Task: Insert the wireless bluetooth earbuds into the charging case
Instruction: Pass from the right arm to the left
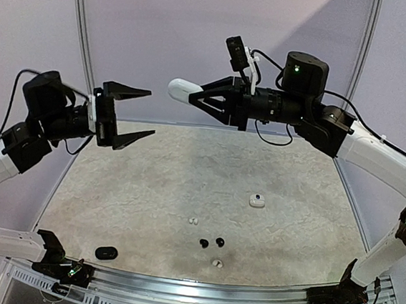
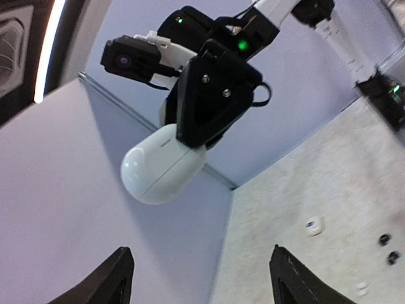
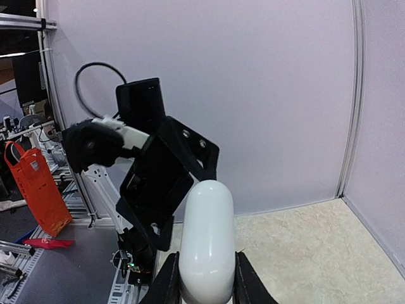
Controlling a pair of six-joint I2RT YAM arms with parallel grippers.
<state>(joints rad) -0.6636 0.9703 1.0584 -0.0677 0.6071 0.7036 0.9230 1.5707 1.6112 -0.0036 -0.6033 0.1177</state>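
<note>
Right gripper (image 1: 196, 94) is clamped on the white charging case (image 1: 180, 89), holding it in mid-air, well above the table (image 1: 113, 186). The case lies roughly level, rounded end pointing at the left gripper (image 1: 149, 112). That claw is spread wide, nothing in it, facing the case and apart from it.

The left wrist view shows a seam round the case (image 2: 161, 168), so the lid looks closed. The shell is glossy hard plastic, likely light and stiff, and slippery. The right fingers (image 3: 168, 282) pinch the two long sides, and the free rounded end is where you would take the lid. Hold the flat faces rather than the curve, or it may squirt out.

The buds all lie on the table near the front edge, none in the case:
- A pair of black buds (image 1: 204, 243) close together.
- A white bud just behind them.
- One more white bud (image 1: 216, 263) in front.

They are tiny, round and smooth, so they will likely roll or flick away under a hard pinch. Go gently, on the widest part.

A small white item (image 1: 256, 200) sits further back right and a black oval object (image 1: 107, 252) front left. I can't tell what either is.
</note>
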